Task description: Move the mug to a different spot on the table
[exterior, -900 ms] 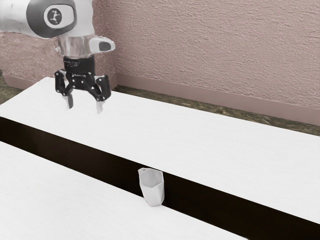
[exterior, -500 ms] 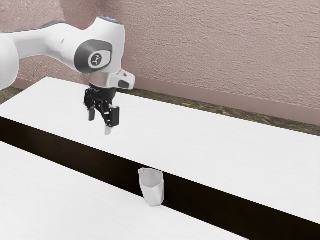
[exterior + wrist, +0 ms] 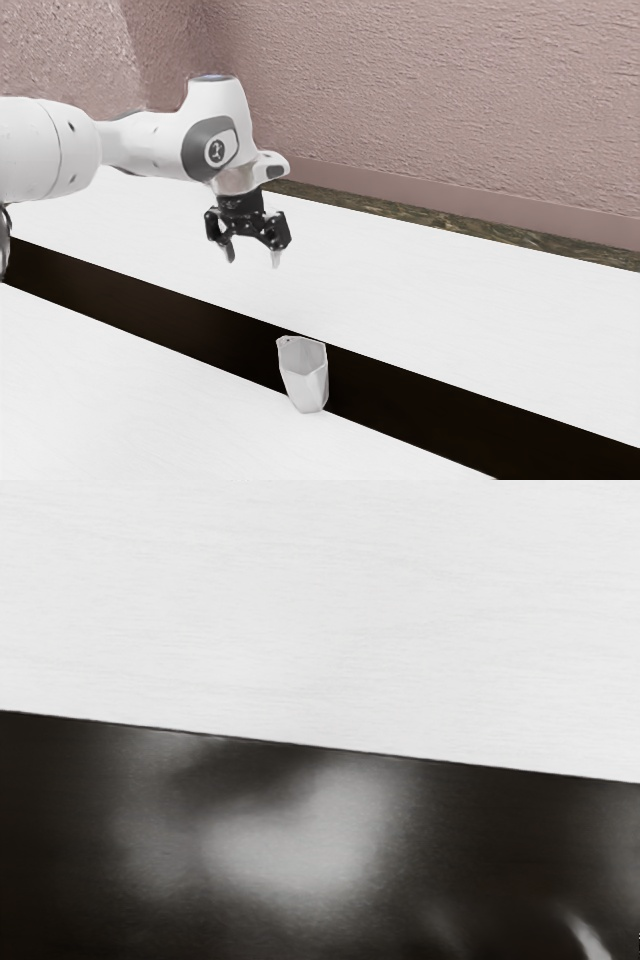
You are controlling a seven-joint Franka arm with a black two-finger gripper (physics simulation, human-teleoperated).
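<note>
The end effector (image 3: 252,256) hangs in the air above the white bench (image 3: 480,290), its two black fingers spread apart and gripping nothing. The white mug (image 3: 303,374) stands upright at about five o'clock from it in the exterior view, well apart, at the edge of the dark strip (image 3: 150,300) that crosses the bench. In the wrist view the bench (image 3: 320,600) meets the dark strip (image 3: 100,880).

The white arm (image 3: 120,150) comes in from the exterior view's left and stretches almost level. Its wrist (image 3: 238,185) bends downward at the end. The black gripper (image 3: 252,256) hangs in the air, its two fingers (image 3: 229,248) spread wide apart and pointing down
</note>
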